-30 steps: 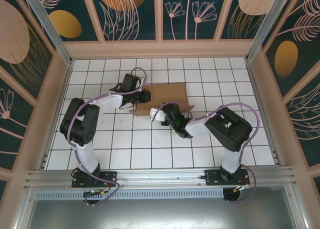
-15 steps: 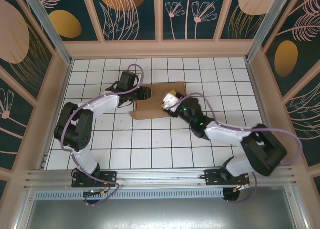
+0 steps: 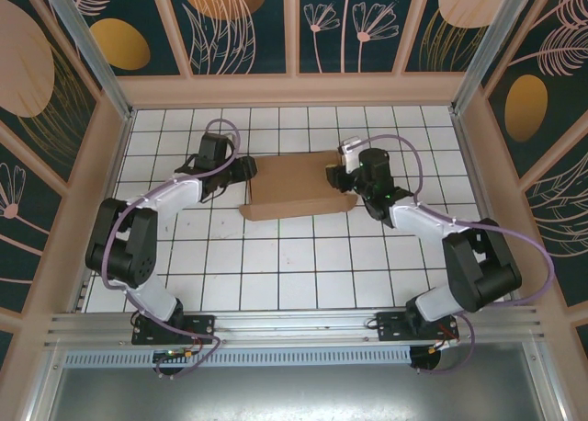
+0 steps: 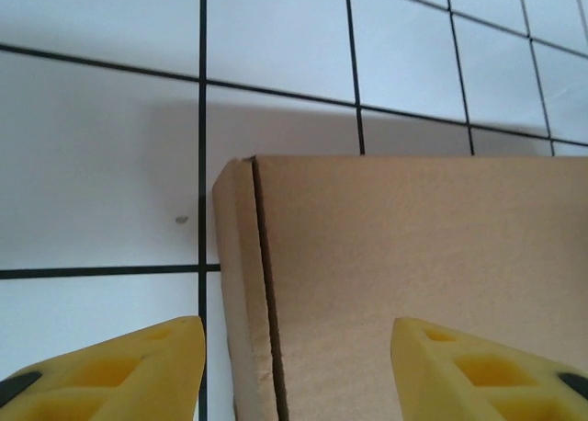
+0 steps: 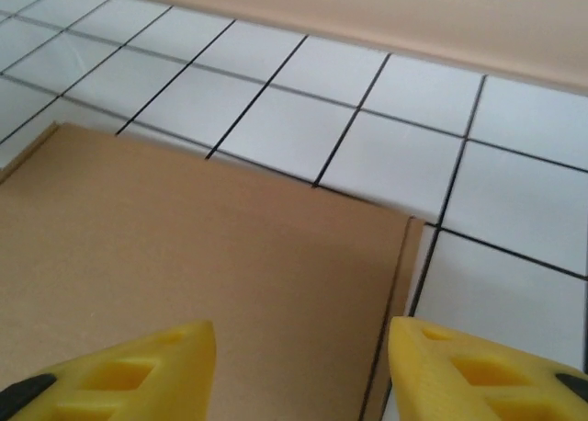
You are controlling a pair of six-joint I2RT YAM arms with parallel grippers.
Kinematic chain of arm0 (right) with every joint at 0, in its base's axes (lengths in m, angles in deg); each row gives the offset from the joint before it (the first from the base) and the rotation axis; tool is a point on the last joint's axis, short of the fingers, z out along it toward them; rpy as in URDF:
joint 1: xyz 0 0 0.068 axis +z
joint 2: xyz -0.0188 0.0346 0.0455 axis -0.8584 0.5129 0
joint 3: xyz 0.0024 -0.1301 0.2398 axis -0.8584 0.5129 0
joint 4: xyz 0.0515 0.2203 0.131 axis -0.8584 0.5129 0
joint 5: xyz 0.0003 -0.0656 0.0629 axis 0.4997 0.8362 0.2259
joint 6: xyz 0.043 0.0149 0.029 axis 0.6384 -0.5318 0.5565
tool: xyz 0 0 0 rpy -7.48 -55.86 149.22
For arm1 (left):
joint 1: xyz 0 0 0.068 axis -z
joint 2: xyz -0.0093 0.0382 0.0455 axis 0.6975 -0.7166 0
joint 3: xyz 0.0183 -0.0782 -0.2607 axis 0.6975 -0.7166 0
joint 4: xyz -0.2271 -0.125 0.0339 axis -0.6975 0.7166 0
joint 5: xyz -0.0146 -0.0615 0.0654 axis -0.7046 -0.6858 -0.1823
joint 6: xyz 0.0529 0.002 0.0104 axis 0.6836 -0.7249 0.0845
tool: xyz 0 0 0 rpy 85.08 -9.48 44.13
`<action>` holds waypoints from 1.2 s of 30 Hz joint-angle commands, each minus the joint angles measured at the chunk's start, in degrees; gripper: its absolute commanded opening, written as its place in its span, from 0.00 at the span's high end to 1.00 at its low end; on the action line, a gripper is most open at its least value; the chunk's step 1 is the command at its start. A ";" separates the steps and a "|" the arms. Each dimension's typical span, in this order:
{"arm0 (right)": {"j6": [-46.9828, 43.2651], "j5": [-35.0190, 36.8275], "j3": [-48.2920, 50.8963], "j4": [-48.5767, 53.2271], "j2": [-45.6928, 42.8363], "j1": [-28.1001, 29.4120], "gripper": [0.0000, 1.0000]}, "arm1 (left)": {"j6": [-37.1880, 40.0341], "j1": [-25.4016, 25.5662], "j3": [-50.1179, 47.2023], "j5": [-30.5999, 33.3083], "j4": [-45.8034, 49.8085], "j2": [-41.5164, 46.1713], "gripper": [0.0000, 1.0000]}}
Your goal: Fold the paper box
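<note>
Flat paper box (image 3: 296,187), front flap still sticking out, on the tiled floor (image 3: 276,274), slightly toward 12 o'clock from centre. At its 9 o'clock edge, left gripper (image 3: 250,169), fingers spread, pinching nothing. At 3 o'clock, right gripper (image 3: 333,176), likewise spread and empty.

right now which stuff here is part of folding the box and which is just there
Part of the job:
- paper box, lying flat on the tiles
- left gripper, open at the box's left end
- right gripper, open at its right end

Just there:
- tiled table
- patterned walls
No loose items are visible.
</note>
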 commanded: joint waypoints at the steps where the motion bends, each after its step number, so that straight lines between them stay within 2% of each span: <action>1: -14.81 5.07 -0.14 -3.17 -0.12 6.71 0.37 | 1.52 0.12 0.62 2.40 0.39 1.12 0.45; 2: -17.44 10.04 0.48 -6.27 0.25 7.35 0.33 | 2.19 0.15 1.79 2.42 1.07 1.00 0.46; 3: -15.53 10.21 -1.08 -5.10 0.70 5.54 0.32 | 2.60 0.19 3.30 2.03 1.97 0.45 0.46; 6: 2.38 -1.21 -7.19 1.89 2.69 -5.06 0.34 | 3.17 0.72 8.03 1.04 5.95 -3.20 0.47; 9: 10.23 -12.11 -10.55 6.77 5.74 -10.32 0.32 | 3.03 0.23 7.11 4.83 6.78 -3.27 0.41; 10: 11.52 -12.73 -11.81 8.43 7.03 -10.88 0.33 | 2.41 -0.33 5.18 5.50 5.42 -2.34 0.40; 13: 11.70 -14.69 -14.67 12.50 11.20 -11.25 0.33 | 1.72 -1.62 1.46 -0.36 1.84 -2.17 0.39; 15: 13.27 -15.38 -14.17 11.54 13.18 -11.82 0.35 | 1.92 -1.64 1.01 -5.15 0.99 -4.09 0.39; 18: 16.80 -17.02 -11.26 7.28 14.48 -13.72 0.36 | 1.75 -1.88 -0.33 -6.98 -1.27 -5.99 0.40; 20: 18.26 -18.22 -10.16 5.93 15.18 -14.81 0.36 | 2.01 -2.69 -1.48 -7.79 -2.61 -6.70 0.43; 25: 20.46 -23.15 -10.10 6.19 17.62 -16.44 0.35 | 3.51 -5.80 -3.46 -17.05 -7.40 -8.34 0.57; 30: 22.53 -33.93 -11.29 6.31 21.54 -18.81 0.26 | 4.04 -8.95 -3.41 -24.62 -8.98 -11.66 0.73; 33: 24.50 -39.75 -11.05 4.39 23.30 -19.20 0.24 | 3.74 -10.70 -5.47 -27.45 -10.08 -12.19 0.77; 36: 25.52 -42.26 -11.61 3.98 25.09 -19.26 0.22 | 3.86 -12.03 -5.59 -29.78 -10.51 -12.88 0.80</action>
